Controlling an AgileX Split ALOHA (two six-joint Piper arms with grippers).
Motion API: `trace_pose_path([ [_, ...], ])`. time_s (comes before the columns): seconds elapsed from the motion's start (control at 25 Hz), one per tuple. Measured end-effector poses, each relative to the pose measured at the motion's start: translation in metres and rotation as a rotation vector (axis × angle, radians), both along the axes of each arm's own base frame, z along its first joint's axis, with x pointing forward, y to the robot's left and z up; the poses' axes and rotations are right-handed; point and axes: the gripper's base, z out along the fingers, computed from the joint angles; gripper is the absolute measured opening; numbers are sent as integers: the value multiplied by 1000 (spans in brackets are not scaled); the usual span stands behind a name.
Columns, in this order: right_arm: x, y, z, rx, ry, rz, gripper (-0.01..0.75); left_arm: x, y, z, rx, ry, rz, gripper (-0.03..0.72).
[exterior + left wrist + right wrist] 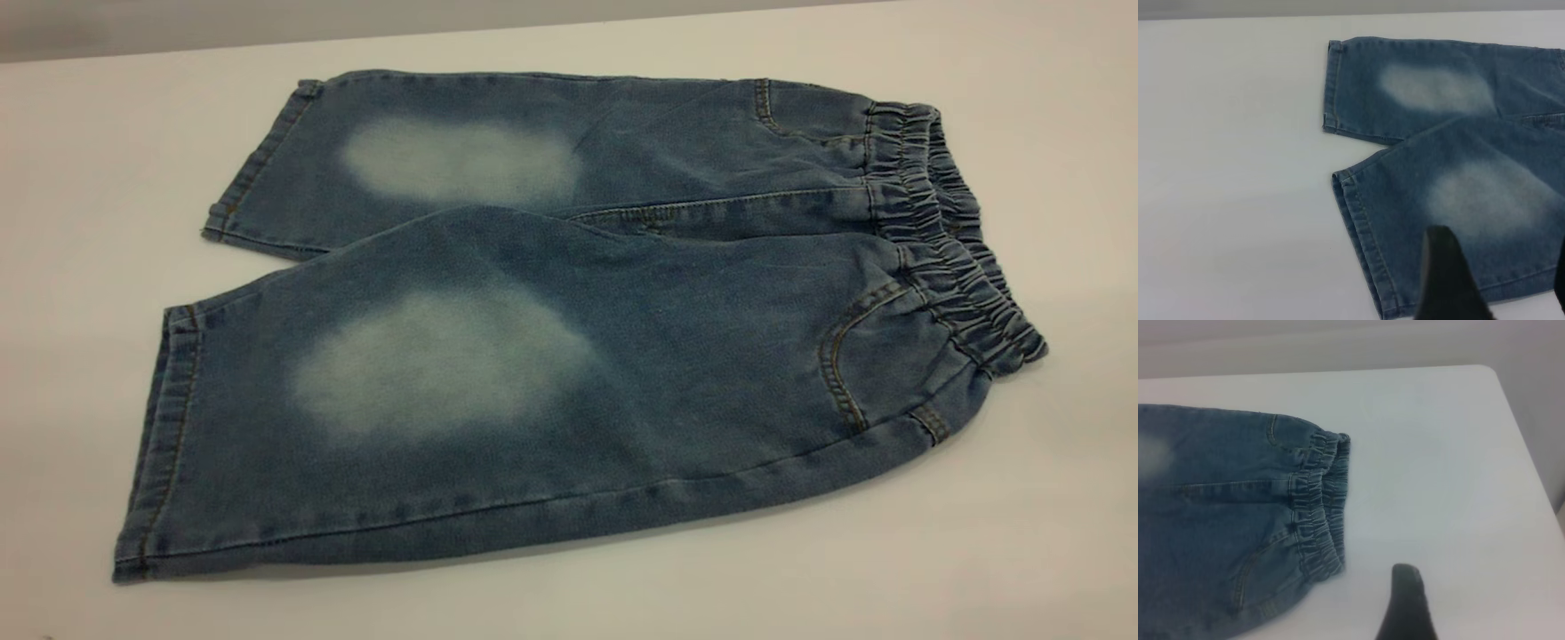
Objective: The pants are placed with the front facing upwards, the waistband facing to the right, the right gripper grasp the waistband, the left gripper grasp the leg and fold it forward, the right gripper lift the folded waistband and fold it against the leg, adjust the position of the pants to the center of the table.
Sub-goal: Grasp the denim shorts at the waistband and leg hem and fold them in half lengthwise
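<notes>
Short blue denim pants (551, 329) lie flat, front up, on the plain white tabletop (1022, 533). Left end effector (1495, 280) is held high, back from the near leg hem, fingers spread, empty. Soft, limp cloth; pinch hem edge. Right end effector (1408, 603) is held high too, back from the puckered darker waistband (951, 240); part open.

Soft, even overhead light; the pants (569, 338) cast faint shadows, and both wrist views look fairly clear.
</notes>
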Motion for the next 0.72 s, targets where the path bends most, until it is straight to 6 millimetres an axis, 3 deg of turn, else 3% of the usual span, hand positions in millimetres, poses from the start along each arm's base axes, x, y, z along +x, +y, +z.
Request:
trace_pose_path([
  [0.52, 0, 0, 0, 0, 0, 0, 460, 0, 0, 0, -1, -1, 0, 355],
  [0.72, -3, 0, 12, 1, -49, 9, 460, 0, 0, 23, -3, -84, 0, 355],
])
